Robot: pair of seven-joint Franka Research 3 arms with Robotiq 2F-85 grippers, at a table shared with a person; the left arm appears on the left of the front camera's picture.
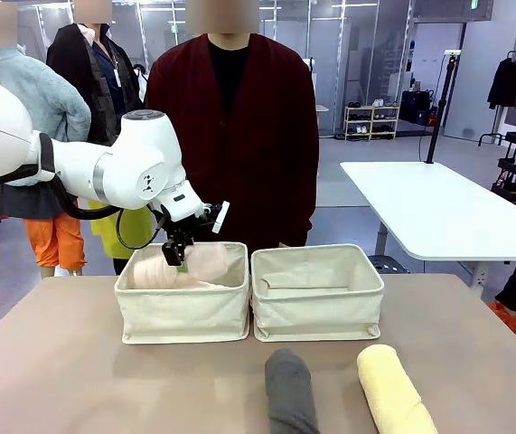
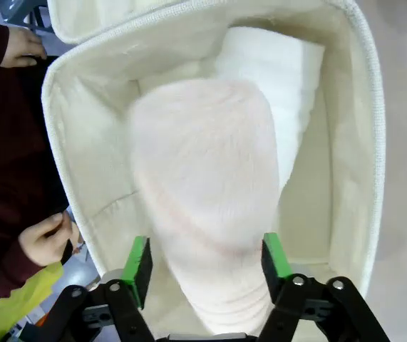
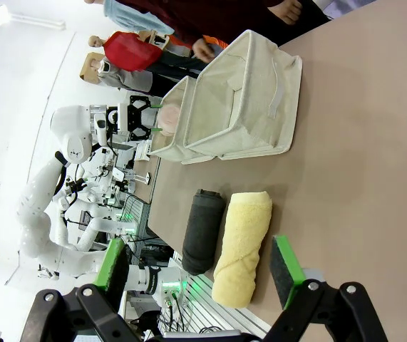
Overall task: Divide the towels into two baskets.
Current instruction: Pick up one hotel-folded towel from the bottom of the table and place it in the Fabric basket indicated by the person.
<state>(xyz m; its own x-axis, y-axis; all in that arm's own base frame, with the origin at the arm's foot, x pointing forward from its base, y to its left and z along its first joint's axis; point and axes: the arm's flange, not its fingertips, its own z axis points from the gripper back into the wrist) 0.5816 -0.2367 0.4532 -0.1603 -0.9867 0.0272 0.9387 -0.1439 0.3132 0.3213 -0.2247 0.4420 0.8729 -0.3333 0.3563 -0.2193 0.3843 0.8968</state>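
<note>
I read left gripper [image 2: 207, 260] jaws apart, pads flanking the cream towel [image 2: 203, 214], it sits in the left basket [image 1: 183, 316] over the white towel [image 2: 281, 78], grey towel [image 1: 289, 389] and yellow towel [image 1: 393, 389] at the table's [image 1: 77, 362] near edge, right gripper [image 3: 199, 263] jaws wide apart.

You have before you a brown table [image 1: 50, 380]. At its far side stands a person in a dark red cardigan [image 1: 267, 136] over a black top. Behind, toward the right, you see a white table [image 1: 438, 212], a black pole [image 1: 440, 108], a low shelf [image 1: 372, 122] with small things, and dark clothes [image 1: 515, 81] hanging on a rail.
</note>
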